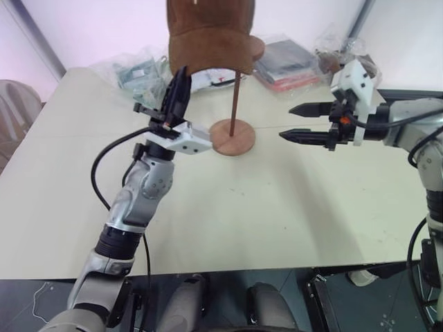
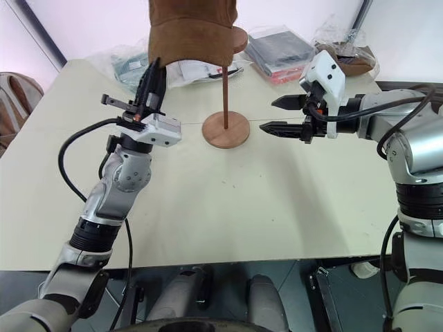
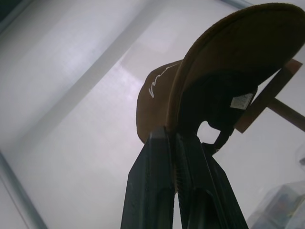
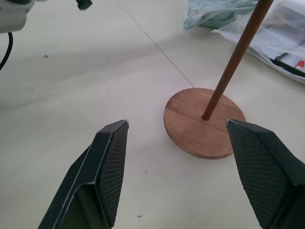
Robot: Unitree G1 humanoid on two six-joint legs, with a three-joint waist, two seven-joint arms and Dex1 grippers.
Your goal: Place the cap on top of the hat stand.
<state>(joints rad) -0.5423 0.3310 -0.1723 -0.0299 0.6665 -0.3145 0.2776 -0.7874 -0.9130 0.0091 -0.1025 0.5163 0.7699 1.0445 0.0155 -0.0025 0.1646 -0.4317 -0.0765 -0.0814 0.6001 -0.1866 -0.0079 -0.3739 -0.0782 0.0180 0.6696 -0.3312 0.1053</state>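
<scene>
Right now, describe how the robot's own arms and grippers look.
Both arms are silver-grey metal segments with black joint bands and loose black cables looping alongside. Each wrist carries a white boxy module. The left gripper has two slim black fingers. The right gripper has two black tapered fingers with cross-hatched textured pads and a small orange detail at the base.

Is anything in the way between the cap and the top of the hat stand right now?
Nothing visible blocks it. The left gripper is shut on the cap by its brim and holds it up at the hat stand, whose disc top shows just behind the cap's opening. The right gripper is open, off to the side.
</scene>
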